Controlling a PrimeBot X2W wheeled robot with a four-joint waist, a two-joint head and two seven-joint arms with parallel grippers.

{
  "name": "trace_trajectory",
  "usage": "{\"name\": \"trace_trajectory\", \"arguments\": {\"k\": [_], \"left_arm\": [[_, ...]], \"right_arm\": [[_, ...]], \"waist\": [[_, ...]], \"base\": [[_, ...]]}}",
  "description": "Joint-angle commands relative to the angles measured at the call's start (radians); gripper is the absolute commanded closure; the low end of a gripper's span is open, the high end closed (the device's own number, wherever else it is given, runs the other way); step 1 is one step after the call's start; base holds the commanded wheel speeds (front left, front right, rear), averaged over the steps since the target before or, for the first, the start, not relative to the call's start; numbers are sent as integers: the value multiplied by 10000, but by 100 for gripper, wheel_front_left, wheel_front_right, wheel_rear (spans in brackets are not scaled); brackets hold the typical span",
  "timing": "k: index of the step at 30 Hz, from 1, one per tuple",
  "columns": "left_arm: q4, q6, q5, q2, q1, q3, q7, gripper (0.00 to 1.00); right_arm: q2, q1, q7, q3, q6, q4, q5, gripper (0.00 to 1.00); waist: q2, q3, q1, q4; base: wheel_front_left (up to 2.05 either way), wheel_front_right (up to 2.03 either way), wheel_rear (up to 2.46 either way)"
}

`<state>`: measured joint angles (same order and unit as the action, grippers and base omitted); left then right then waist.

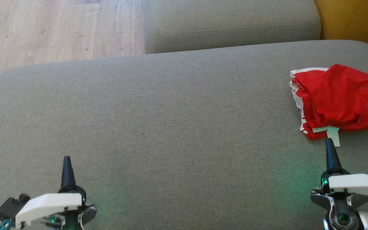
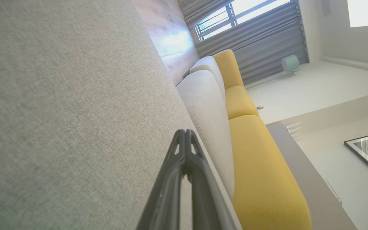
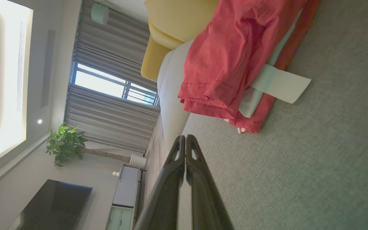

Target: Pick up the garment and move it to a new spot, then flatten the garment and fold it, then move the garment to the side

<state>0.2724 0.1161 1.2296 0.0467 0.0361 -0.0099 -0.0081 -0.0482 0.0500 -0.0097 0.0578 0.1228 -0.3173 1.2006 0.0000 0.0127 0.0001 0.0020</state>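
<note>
on one grey cushion [image 1: 171, 111], one red garment [image 1: 340, 95], near right claw [image 1: 328, 141]

The red garment [image 1: 340, 95] runs off the head view's right edge, its lower layers mostly covered

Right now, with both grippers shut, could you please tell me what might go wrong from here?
1. The right gripper, shut, points at the pale label sticking out of the red garment, its tip just short of it; a forward move could snag the label and drag the fold open.
2. The garment's top layer looks bunched on the grey cushion, so a nudge might undo the fold.
</note>
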Motion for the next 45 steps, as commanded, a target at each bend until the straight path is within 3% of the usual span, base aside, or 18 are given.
{"name": "trace_trajectory", "arguments": {"k": [1, 37, 45], "left_arm": [[-292, 96, 280, 105, 512, 332, 88, 100], [-273, 146, 3865, 106, 712, 1146, 1141, 100], [-273, 146, 3857, 99, 713, 1156, 1149, 100]], "right_arm": [[-120, 483, 86, -77, 57, 405, 319, 100], [-108, 568, 1136, 444, 79, 731, 4175, 100], [-99, 569, 1145, 456, 79, 730, 4166, 100]], "waist": [[0, -4, -1, -1], [0, -96, -1, -20], [0, -96, -1, -20]], "base": [[0, 0, 0], [0, 0, 0], [0, 0, 0]]}}
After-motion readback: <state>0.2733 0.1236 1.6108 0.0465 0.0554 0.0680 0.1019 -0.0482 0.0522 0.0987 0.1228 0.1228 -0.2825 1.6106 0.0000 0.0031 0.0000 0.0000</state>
